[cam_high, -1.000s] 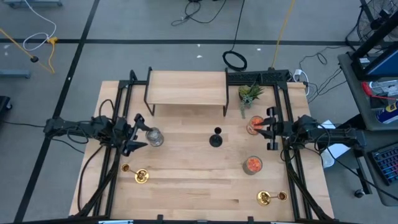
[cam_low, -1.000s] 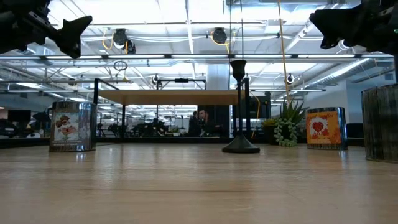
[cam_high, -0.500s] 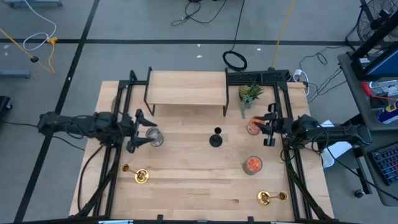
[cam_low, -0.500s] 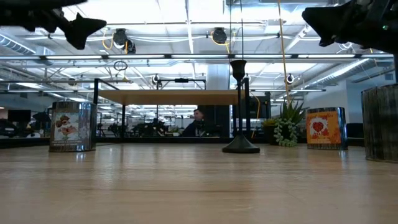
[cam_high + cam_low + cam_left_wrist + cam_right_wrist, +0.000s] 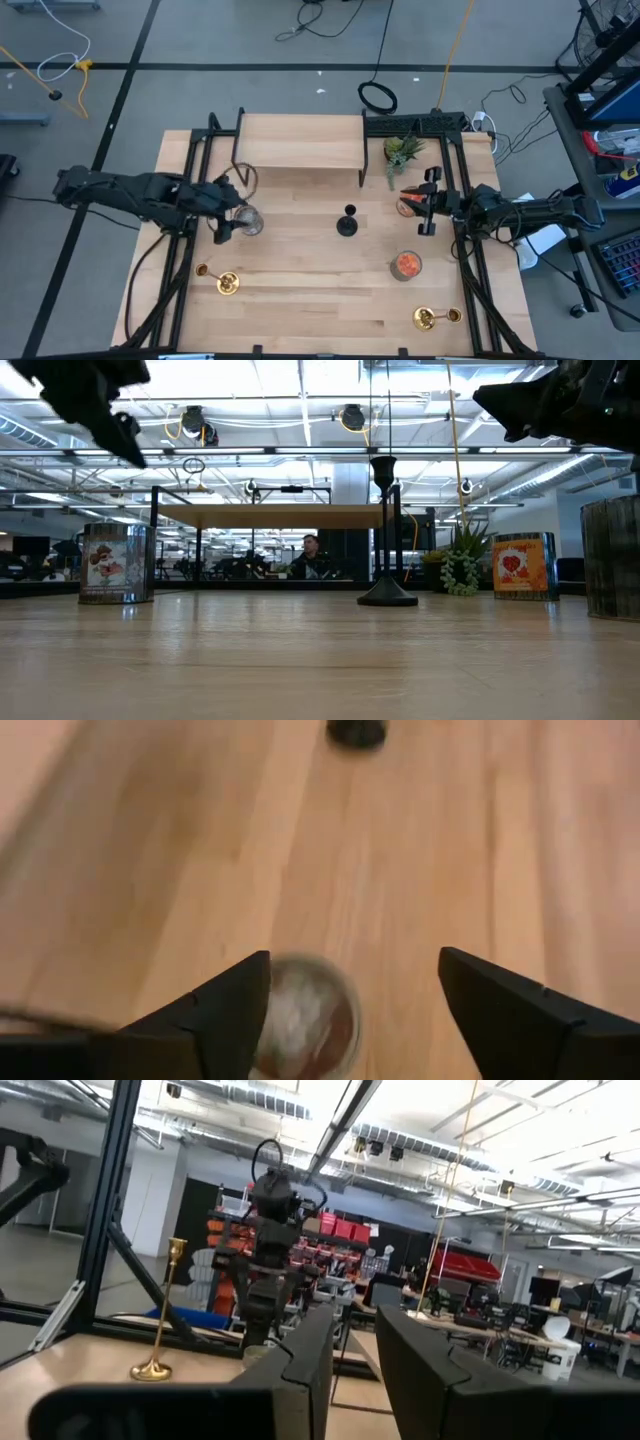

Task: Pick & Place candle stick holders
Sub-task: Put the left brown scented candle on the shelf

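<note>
The black candle stick holder (image 5: 347, 221) stands upright on its round base at the table's middle; it also shows in the low view (image 5: 385, 530). One gold holder (image 5: 222, 281) stands at the front left, upright in the right wrist view (image 5: 160, 1315). Another gold holder (image 5: 432, 318) is at the front right. My left gripper (image 5: 228, 210) is open and tipped down above a clear glass jar (image 5: 305, 1015), its fingers still well clear of the jar. My right gripper (image 5: 428, 203) is nearly closed, raised beside an orange jar (image 5: 408, 203).
A wooden shelf on black legs (image 5: 300, 142) stands at the far middle, with a small plant (image 5: 402, 152) to its right. A second orange jar (image 5: 406, 264) sits front right of the black holder. Black frame rails run along both table sides. A person (image 5: 310, 555) is far behind the table.
My left gripper has moved a little toward the table's right, over the clear glass jar, and has tipped from pointing level to pointing down. My right gripper has edged toward the table's left, near the orange jar. The holders and jars have stayed put.
</note>
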Controlling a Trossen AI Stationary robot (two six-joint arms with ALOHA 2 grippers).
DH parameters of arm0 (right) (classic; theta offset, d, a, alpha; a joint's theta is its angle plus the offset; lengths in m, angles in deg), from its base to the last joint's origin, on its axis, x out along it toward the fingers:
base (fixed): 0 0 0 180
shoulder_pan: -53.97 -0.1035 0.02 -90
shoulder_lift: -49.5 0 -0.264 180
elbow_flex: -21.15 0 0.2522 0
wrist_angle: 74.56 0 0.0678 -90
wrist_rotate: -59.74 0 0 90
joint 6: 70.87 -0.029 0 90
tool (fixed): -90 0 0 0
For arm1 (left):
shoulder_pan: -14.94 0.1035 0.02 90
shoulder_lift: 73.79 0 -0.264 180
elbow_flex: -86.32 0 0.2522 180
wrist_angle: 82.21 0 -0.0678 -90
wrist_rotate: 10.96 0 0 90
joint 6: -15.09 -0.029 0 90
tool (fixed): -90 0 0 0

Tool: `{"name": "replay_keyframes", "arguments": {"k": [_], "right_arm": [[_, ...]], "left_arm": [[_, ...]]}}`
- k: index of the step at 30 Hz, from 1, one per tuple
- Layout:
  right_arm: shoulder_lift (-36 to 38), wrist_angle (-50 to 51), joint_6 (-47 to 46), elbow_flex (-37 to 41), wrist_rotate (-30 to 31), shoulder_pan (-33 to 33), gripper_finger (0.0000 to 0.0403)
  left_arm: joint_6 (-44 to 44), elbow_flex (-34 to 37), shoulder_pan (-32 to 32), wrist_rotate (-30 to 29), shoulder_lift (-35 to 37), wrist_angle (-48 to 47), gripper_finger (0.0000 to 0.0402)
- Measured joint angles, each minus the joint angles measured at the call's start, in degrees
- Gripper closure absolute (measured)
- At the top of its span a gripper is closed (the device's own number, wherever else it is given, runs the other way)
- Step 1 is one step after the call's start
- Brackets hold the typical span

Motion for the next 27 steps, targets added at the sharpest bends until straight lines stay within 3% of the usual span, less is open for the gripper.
{"name": "replay_keyframes", "arguments": {"k": [5, 11, 22, 27], "right_arm": [[-0.4, 0.0, -1.0, 0.0, 0.0, 0.0, 0.0326], [-0.4, -0.1, -1.0, 0.0, 0.0, 0.0, 0.0326], [-0.4, -0.1, -0.8, 0.0, 0.0, 0.0, 0.0326], [-0.4, -0.1, -0.8, 0.0, 0.0, 0.0, 0.0326]], "left_arm": [[5.4, 0.0, 0.0, 1.9, -4.8, -3.1, 0.0176], [4.0, 1.9, 0.0, 5.1, -9.5, -3.1, 0.0238], [3.9, 4.2, 0.0, 1.6, -15.1, -2.4, 0.0294], [3.4, 4.2, 0.0, 1.5, -16.5, -2.3, 0.0342]]}}
